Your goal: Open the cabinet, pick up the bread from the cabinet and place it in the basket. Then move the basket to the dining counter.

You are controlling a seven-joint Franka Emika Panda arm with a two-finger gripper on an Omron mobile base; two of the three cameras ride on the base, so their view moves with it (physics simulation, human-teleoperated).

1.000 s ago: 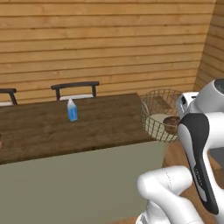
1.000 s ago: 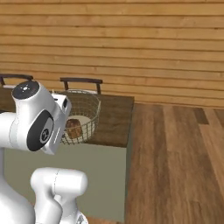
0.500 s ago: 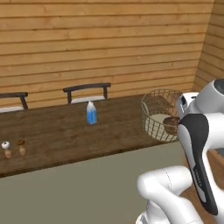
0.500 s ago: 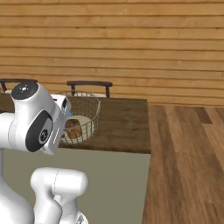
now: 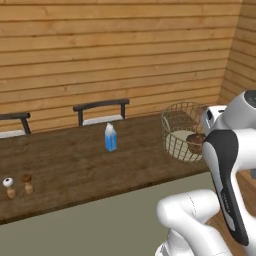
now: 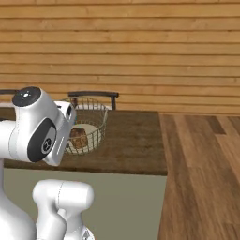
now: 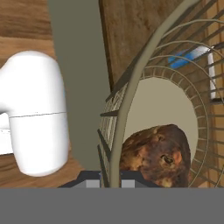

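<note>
My gripper (image 7: 111, 179) is shut on the rim of the pale wire basket (image 7: 131, 83), one finger on either side of the wire. The orange-brown bread (image 7: 157, 153) lies inside the basket on its bottom. From the base cameras the basket (image 5: 182, 131) (image 6: 88, 123) hangs in front of the arm's hand, over the right end of the dark wood dining counter (image 5: 75, 170) (image 6: 133, 143). The bread (image 5: 196, 142) (image 6: 78, 137) shows through the mesh. I cannot tell whether the basket touches the counter.
A blue bottle (image 5: 110, 137) stands mid-counter, and two small shakers (image 5: 8, 186) (image 5: 27, 183) sit near its left front. Dark chairs (image 5: 100, 111) (image 6: 93, 95) line the far side against the plank wall. Open wood floor (image 6: 201, 173) lies right of the counter's end.
The base has driven along the counter: bottle, chairs and counter end slide right in both views, and the shakers have come into sight. The basket stays in my grip.
</note>
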